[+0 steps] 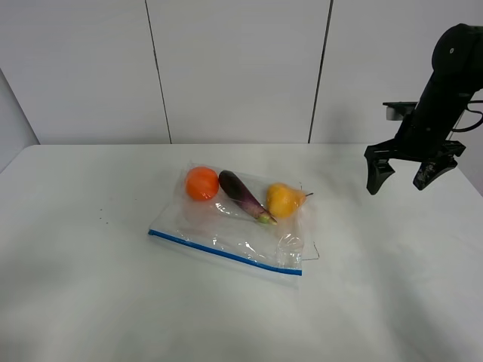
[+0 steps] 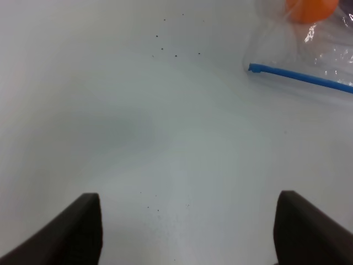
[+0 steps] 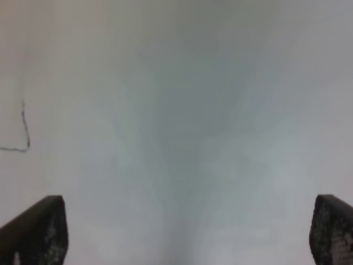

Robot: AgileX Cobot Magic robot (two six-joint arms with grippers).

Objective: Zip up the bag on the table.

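Pale wall panels stand behind the table [image 1: 83,302], a plain white surface that fills the high view. The bag [image 1: 234,226] lies flat near its middle, the blue zipper strip [image 1: 224,253] along the bag's front edge, running from the left end toward the right and slightly nearer the table's front edge as it goes. An orange [image 1: 201,182], an eggplant [image 1: 244,196] and a pear [image 1: 284,200] sit along the bag's rear side. The right gripper [image 1: 409,175] hangs above the table's right side, jaws spread and empty, well apart from the bag. The left gripper [image 2: 187,232] is out of the high view; its wrist camera shows jaws spread wide over bare table, the strip's left end near ahead. The left arm therefore looks nearer the zipper's starting end.
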